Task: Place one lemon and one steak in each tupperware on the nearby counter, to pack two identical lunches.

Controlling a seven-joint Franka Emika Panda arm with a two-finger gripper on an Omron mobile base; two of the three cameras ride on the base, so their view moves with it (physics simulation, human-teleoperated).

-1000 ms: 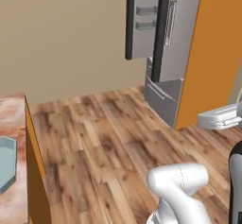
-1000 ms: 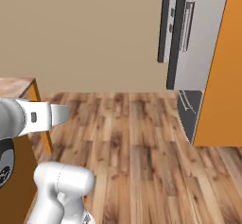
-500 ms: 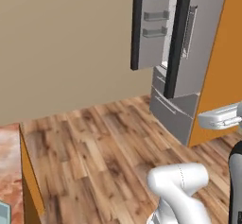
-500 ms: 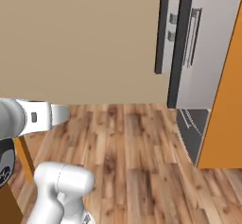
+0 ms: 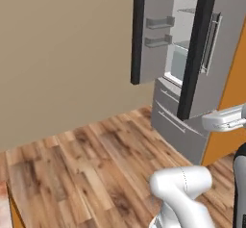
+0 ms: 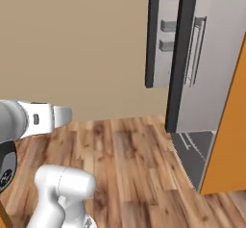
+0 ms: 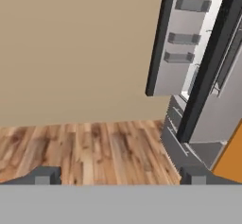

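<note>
counter [image 5: 5,208] edge left; plank floor [image 5: 96,174] open.

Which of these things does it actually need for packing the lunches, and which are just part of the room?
For the job:
- counter, just its corner
- gripper, open and holding nothing
- fridge, doors open

Just there:
- wooden floor
- beige wall
- orange cabinet side

Wooden plank floor [image 5: 96,169] ran up to the beige wall. A grey fridge [image 5: 192,126] stood directly on the floor, its doors open. A sliver of the counter [image 5: 4,208] edge showed at lower left of the left base view, contents not visible.
</note>
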